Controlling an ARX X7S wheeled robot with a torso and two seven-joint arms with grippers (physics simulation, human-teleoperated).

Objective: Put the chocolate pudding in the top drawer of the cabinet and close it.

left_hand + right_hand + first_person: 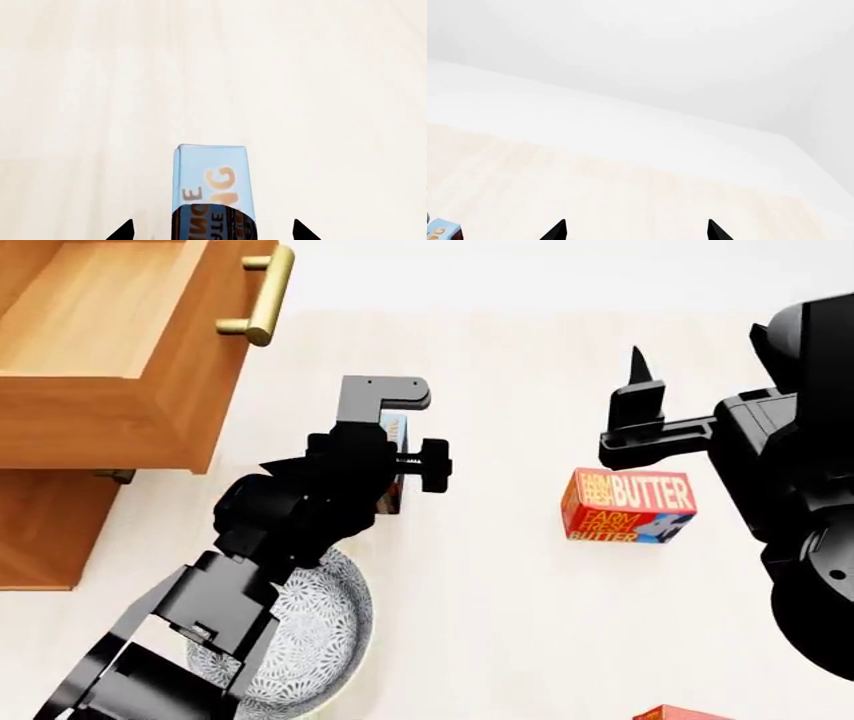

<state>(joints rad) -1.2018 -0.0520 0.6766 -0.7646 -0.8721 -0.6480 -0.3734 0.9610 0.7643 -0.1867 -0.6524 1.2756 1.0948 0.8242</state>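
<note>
Chocolate pudding [212, 185] between the left gripper's [396, 465] open fingers, not yet gripped; top drawer [120, 350] open, placing and closing remain; right gripper [636, 231] wide, empty.

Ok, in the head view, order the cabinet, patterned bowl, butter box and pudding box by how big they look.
1. cabinet
2. bowl, partly behind the left arm
3. butter box
4. pudding box, mostly hidden by the left gripper, so its rank is unsure
</note>
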